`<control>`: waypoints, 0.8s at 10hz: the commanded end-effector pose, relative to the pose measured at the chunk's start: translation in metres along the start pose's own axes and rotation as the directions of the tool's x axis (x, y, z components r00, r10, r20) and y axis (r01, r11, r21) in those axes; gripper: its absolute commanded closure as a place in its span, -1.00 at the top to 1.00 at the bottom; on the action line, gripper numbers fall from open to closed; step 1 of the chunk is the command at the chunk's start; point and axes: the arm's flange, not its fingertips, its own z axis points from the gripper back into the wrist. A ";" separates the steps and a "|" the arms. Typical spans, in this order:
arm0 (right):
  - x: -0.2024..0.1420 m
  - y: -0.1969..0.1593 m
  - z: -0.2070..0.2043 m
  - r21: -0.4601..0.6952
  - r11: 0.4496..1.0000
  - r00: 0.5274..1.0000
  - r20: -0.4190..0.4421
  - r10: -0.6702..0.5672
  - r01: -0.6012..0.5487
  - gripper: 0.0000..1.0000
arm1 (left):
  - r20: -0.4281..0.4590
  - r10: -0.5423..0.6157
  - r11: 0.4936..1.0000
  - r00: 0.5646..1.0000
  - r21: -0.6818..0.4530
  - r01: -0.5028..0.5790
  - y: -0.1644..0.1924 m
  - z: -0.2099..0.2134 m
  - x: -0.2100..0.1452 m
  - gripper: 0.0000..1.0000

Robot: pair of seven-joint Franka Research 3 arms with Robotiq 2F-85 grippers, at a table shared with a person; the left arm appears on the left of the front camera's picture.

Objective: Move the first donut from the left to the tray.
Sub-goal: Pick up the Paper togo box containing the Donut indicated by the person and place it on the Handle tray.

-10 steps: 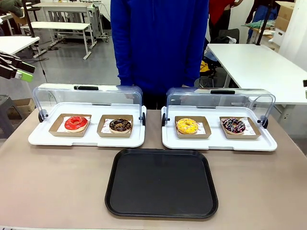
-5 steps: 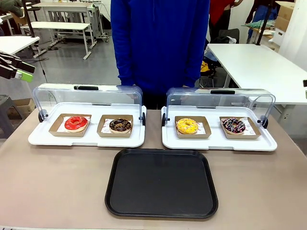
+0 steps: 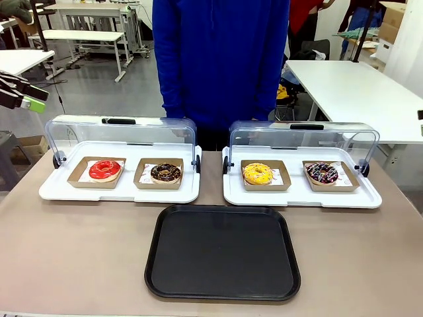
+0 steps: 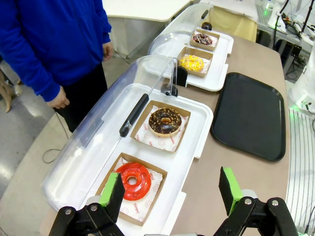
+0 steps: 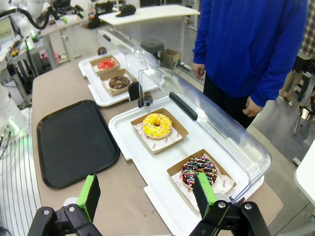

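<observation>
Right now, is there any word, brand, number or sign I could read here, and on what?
No text is legible.
Paper liner under the chocolate donut: faint red print, too small to read.
Paper liner under the red donut: the same.

"How many ring donuts?"
"Four: a shiny red donut (image 3: 105,170), a chocolate donut (image 3: 165,173), a yellow donut (image 3: 258,173), a dark sprinkled donut (image 3: 322,173). Four brown cardboard holders (image 3: 78,178) too."
"Trays?"
"Two white plastic trays with clear lids, left one (image 3: 119,193), right one (image 3: 301,198). One flat black plastic tray (image 3: 222,251), near."
</observation>
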 end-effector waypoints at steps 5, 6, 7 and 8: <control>0.002 -0.003 -0.001 -0.002 1.000 0.999 0.027 0.027 -0.027 1.00 | 0.015 -0.005 1.000 1.000 -0.006 0.005 0.000 -0.001 0.001 1.00; 0.002 -0.003 -0.001 -0.002 1.000 0.999 0.027 0.027 -0.027 1.00 | 0.015 -0.005 1.000 1.000 -0.006 0.005 0.000 -0.001 0.001 1.00; 0.002 -0.003 -0.001 -0.002 1.000 0.999 0.027 0.027 -0.027 1.00 | 0.015 -0.005 1.000 1.000 -0.006 0.005 0.000 -0.001 0.001 1.00; 0.002 -0.003 -0.001 -0.002 1.000 0.999 0.027 0.027 -0.027 1.00 | 0.015 -0.005 1.000 1.000 -0.006 0.005 0.000 -0.001 0.001 1.00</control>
